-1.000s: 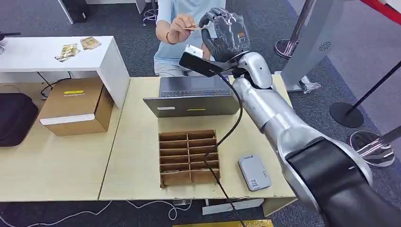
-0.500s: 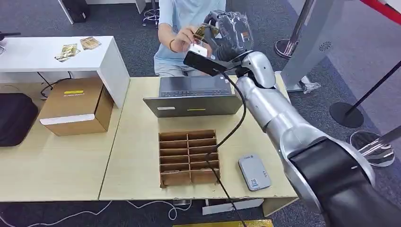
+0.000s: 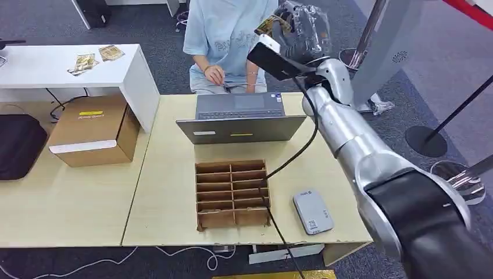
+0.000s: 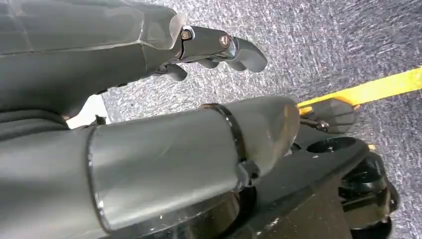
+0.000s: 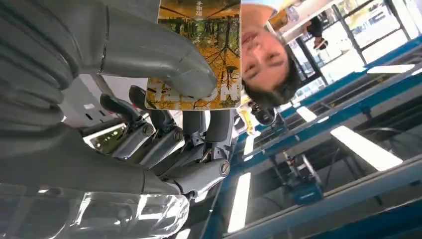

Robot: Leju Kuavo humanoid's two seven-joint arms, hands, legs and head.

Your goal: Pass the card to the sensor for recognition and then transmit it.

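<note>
My right hand (image 3: pixel 303 32) is raised high over the far edge of the table, above the laptop's right corner. It pinches a card (image 3: pixel 271 24) printed with an autumn forest picture. In the right wrist view the thumb (image 5: pixel 164 59) presses on the card (image 5: pixel 206 35) and the darker fingers lie behind it. The grey card sensor (image 3: pixel 312 211) lies flat on the table near the front right, far below the hand. My left hand (image 4: pixel 209 45) hangs over grey carpet with nothing in it, fingers apart.
A person (image 3: pixel 227 35) sits behind the table, hands lowered near the laptop (image 3: pixel 241 119). A cardboard divider tray (image 3: pixel 232 193) stands mid-table, left of the sensor. A brown box (image 3: pixel 96 131) and a white desk (image 3: pixel 52 72) with loose cards are at left. Stanchion bases (image 3: pixel 427 140) stand at right.
The person let go of the card and lowered their hand. My right hand, now holding the card, has swung right and slightly up, away from the person.
</note>
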